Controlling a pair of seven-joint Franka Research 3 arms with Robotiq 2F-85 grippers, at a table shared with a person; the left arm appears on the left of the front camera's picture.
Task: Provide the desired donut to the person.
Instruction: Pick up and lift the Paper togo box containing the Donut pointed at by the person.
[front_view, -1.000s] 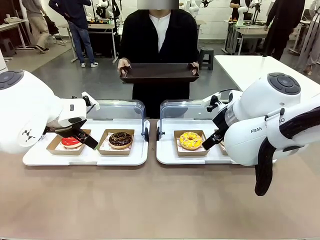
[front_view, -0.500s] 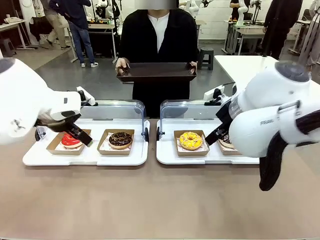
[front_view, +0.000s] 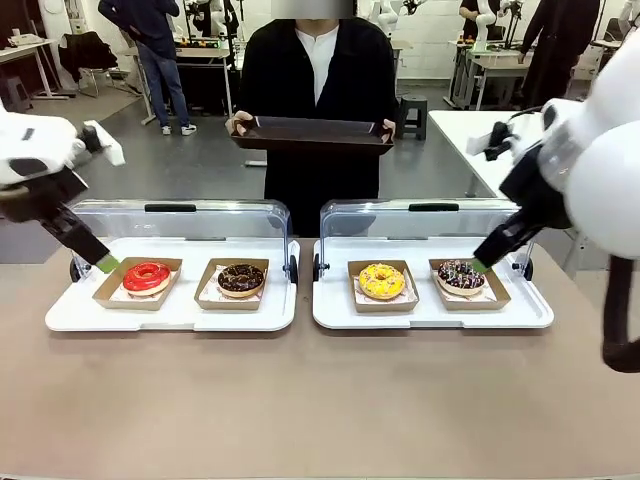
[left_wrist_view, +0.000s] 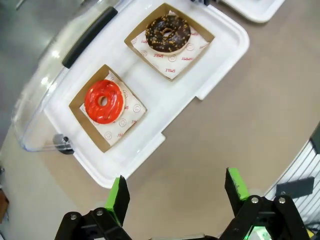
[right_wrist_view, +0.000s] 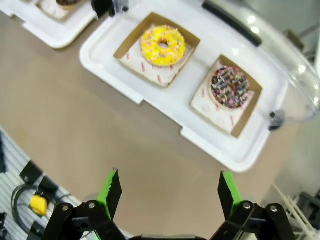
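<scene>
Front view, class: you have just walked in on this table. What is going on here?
A person holds a dark tray out over the far side. A red donut, chocolate donut, yellow donut and sprinkled donut sit in paper boxes on white trays. The left fingers hover open near the red donut, the right fingers near the sprinkled donut. Nothing is picked up yet.

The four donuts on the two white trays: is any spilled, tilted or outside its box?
Nothing stands out. The red donut, the chocolate donut, the yellow donut and the dark sprinkled donut each lies flat in its own box, two on the left tray, two on the right tray. No spill shows on the table.
</scene>
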